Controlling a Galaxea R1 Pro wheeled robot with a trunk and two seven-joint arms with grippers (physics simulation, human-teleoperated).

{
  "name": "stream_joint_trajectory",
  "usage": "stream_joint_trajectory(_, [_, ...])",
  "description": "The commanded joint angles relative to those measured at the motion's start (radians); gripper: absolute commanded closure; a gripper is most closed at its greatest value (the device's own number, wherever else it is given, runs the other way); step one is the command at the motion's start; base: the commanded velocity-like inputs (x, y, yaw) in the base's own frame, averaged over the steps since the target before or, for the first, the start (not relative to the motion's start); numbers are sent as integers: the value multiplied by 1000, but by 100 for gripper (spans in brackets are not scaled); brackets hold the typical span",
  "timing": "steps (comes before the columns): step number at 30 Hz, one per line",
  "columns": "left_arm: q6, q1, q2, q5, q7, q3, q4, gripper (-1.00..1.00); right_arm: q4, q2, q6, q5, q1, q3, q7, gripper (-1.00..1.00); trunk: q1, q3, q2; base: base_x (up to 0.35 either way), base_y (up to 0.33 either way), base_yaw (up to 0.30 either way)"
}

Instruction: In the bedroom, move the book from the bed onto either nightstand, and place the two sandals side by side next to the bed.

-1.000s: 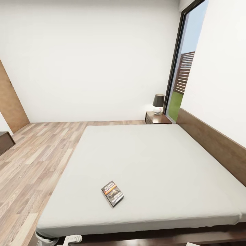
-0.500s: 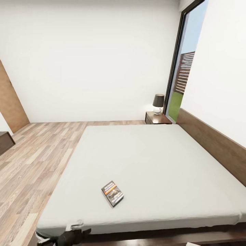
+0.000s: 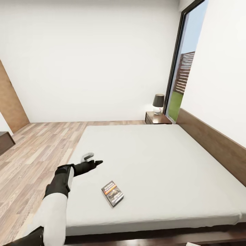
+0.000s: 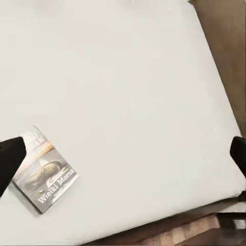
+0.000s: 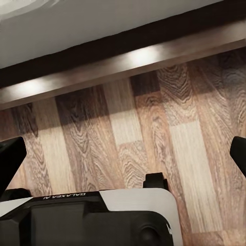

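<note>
Pale grey mattress covers most of the head view: the bed [image 3: 150, 164] runs from the near edge up to a brown wooden headboard [image 3: 215, 143] along the right wall. The book [image 3: 112, 193] lies flat on the mattress near the bed's near edge, its dark cover up, with nothing touching it. The left gripper [image 3: 91, 161] reaches out over the mattress on its white and black arm, up and to the left of the book and apart from it, with its fingers spread. The left wrist view gives the closer look: the book [image 4: 45, 176] shows its orange band, a photo and white lettering, and the two black fingertips [image 4: 10, 159] stand far apart at opposite edges of the picture, one overlapping the book's corner. In the head view a nightstand [image 3: 157, 118] stands in the far corner beside the headboard, carrying a small lamp [image 3: 158, 103] with a dark shade, next to a tall dark-framed window [image 3: 184, 65]. The right wrist view looks down instead at the wood plank floor [image 5: 154, 133] and the bed's dark frame [image 5: 123, 56]; there the right gripper [image 5: 123, 159] also has its black fingertips wide apart, holding nothing.
</note>
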Motion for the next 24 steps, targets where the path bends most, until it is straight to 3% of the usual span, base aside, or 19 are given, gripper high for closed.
stream_joint_trajectory(1, [30,-51,-2,10,-5,6,-5,-100,0,0,2,-4,-1,-4,5,-100,1,-2,-2,0,0,0])
stream_joint_trajectory(2, [67,-80,1,22,6,8,-7,-100,0,0,2,-4,-1,-5,5,-100,1,-2,-2,0,0,0])
stream_joint_trajectory(5, [121,-101,16,33,22,16,-1,-100,0,0,2,-5,-1,-5,5,-100,1,-2,-2,0,0,0])
stream_joint_trajectory(9, [144,-108,25,36,29,24,26,-100,0,0,2,-5,-1,-5,6,-100,1,-2,-2,0,0,0])
stream_joint_trajectory(18, [132,-102,24,36,35,25,49,-100,0,0,2,-5,-1,-5,5,-100,1,-8,-2,0,0,0])
stream_joint_trajectory(24, [98,-101,21,36,101,23,86,-100,0,-1,2,-5,-1,-5,5,-100,1,-17,-2,0,0,0])
